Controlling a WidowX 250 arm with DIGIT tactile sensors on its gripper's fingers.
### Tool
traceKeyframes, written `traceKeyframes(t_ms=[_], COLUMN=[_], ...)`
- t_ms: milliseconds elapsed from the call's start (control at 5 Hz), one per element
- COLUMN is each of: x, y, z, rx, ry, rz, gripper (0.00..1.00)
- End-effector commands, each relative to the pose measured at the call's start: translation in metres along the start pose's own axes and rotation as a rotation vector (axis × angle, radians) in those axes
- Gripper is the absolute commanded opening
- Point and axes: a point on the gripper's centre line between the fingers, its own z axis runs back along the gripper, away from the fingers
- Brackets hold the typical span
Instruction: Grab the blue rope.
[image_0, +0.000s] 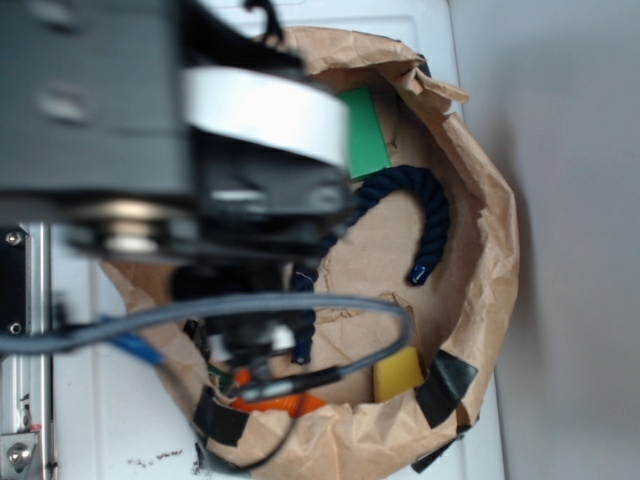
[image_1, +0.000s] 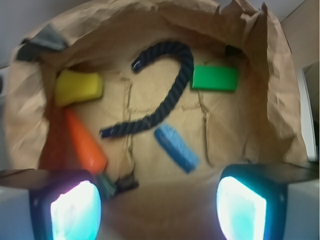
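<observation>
The blue rope (image_1: 165, 95) is a thick dark navy twisted rope, curved like a hook, lying on the floor of a brown paper nest. In the exterior view the blue rope (image_0: 425, 200) curves at the right of the arm, its middle partly hidden behind the arm. My gripper (image_1: 159, 207) is open and empty, its two glowing pads wide apart at the bottom of the wrist view, held above the paper's near side, apart from the rope. In the exterior view the arm hides the gripper.
Brown paper walls (image_1: 280, 100) ring the floor. A light-blue sponge (image_1: 176, 148) lies just below the rope. A green block (image_1: 215, 78) lies right, a yellow sponge (image_1: 78, 87) left, an orange carrot (image_1: 85, 142) lower left. A grey cable (image_0: 300, 305) loops over the arm.
</observation>
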Motion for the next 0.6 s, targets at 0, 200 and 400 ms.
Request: traceKeyframes(t_ms=[0,200,400], x=[0.009,0.009,0.006], y=[0.006,0.006,0.02], z=[0.015,0.015,-0.009], rx=[-0.004,-0.004,-0.009], ry=[-0.061,-0.061,-0.028], rz=[0.029,0.029,0.095], gripper=[1.0,1.0,1.0])
